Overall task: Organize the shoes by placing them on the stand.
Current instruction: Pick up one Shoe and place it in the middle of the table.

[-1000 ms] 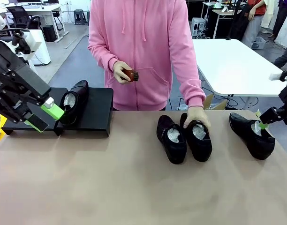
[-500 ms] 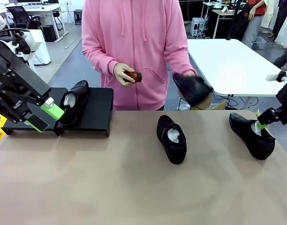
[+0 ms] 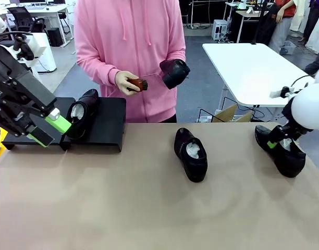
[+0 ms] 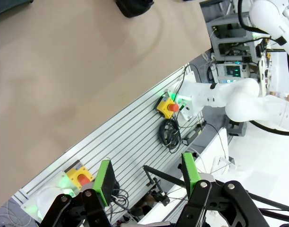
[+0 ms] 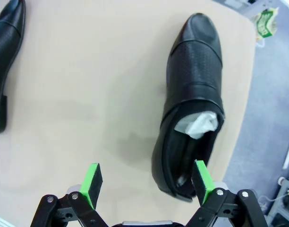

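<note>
Probably stiff, light and slippery over the glossy leather, so best pinched across the heel collar of the right shoe [image 5: 191, 99], lying near the table's [image 3: 149, 219] right edge, by the right gripper [image 5: 147, 177] poised wide open and empty over that heel. Elsewhere, left gripper [image 3: 50, 130] partly open and empty beside the placed shoe [image 3: 82, 112] on the stand [image 3: 107, 127] at the far left corner; middle shoe [image 3: 191, 154] mid-table, fourth shoe [image 3: 175, 73] held up by the person [image 3: 128, 31].

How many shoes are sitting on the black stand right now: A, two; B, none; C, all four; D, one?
D: only one shoe rests on the stand; the middle shoe and the right shoe lie on the table, and the person holds the fourth shoe.
</note>
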Available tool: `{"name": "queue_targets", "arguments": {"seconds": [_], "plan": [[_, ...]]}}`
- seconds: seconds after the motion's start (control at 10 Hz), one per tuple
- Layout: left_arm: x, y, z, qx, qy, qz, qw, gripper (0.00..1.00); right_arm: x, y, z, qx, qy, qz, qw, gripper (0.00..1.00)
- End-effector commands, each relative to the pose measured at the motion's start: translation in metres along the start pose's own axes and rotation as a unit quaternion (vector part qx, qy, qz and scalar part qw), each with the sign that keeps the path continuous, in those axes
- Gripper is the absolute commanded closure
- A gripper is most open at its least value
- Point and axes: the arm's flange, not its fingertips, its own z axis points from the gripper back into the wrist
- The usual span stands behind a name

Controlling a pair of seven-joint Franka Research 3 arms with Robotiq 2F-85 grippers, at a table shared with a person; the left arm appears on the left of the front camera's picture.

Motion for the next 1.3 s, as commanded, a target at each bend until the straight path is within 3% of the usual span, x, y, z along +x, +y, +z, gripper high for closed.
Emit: {"name": "queue_targets", "arguments": {"seconds": [0.0,0.8,0.9,1.2], "plan": [[0.000,0.000,0.000,-0.012,-0.001,-0.009,1.000,0.25,0.017,-0.002,-0.015,-0.015,0.017,0.011,1.000,0.00],[0.000,0.000,0.000,-0.012,-0.001,-0.009,1.000,0.25,0.040,-0.017,-0.075,-0.005,0.109,-0.007,0.994,0.00],[0.000,0.000,0.000,-0.012,-0.001,-0.009,1.000,0.25,0.040,-0.018,-0.076,-0.013,0.108,-0.005,0.994,0.11],[0.000,0.000,0.000,-0.012,-0.001,-0.009,1.000,0.25,0.043,-0.015,-0.086,-0.024,0.124,-0.003,0.992,0.63]]}}
